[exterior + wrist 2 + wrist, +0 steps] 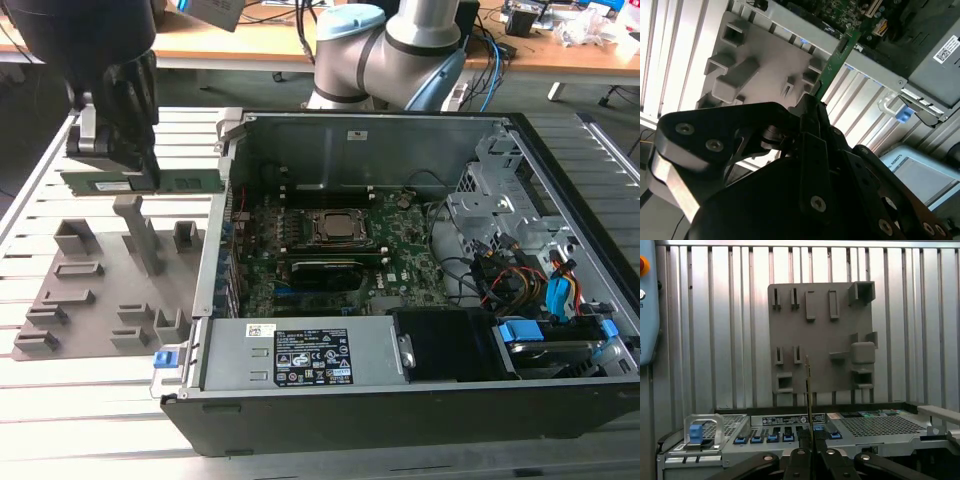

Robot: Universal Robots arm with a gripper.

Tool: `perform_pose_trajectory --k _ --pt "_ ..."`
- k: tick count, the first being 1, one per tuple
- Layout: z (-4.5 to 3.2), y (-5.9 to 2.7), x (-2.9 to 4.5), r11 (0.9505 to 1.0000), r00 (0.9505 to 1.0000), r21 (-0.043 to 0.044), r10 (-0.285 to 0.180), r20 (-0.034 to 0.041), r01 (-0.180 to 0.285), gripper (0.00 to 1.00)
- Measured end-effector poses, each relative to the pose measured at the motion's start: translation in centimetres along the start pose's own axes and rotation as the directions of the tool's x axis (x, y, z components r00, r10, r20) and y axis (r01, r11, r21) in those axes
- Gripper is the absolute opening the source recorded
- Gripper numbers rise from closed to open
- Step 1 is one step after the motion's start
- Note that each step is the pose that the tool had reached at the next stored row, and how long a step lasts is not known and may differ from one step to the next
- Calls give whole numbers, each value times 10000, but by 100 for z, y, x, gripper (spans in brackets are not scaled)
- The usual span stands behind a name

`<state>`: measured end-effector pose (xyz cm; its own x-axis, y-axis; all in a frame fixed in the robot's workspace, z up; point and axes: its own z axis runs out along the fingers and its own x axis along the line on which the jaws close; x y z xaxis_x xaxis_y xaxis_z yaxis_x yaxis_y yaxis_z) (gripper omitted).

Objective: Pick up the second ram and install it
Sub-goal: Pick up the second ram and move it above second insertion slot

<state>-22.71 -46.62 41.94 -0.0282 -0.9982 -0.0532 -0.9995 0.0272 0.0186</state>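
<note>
Exterior view, from its left: the jaws are clenched on the ram point(190, 182), a thin green stick held level and on edge above the grey fixture plate point(90, 300); the black jaws grip it near the middle of its length, and one end reaches close to the case's side wall; a tall post on the plate stands just beneath the ram, and I cannot tell whether the two touch; the plate lies flat on the slatted metal surface point(80, 420); toward the exterior view's right sits the open case, with the motherboard point(330, 250) on its floor, a grey power supply point(380, 350) along the near side, and blue clips point(520, 330) at the far right; the arm's base point(390, 40) rises behind the case. In the second wrist view the ram point(836, 60) juts out from between the closed jaws, the plate point(765, 55) beside it; in the first wrist view the ram point(809, 390) shows edge-on, in front of the plate point(820, 335).
</note>
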Motion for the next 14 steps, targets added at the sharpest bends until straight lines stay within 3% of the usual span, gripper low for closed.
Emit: perform_pose_trajectory --k 14 --pt "-4 -254 -7 10000 10000 0 0 -5 0 14"
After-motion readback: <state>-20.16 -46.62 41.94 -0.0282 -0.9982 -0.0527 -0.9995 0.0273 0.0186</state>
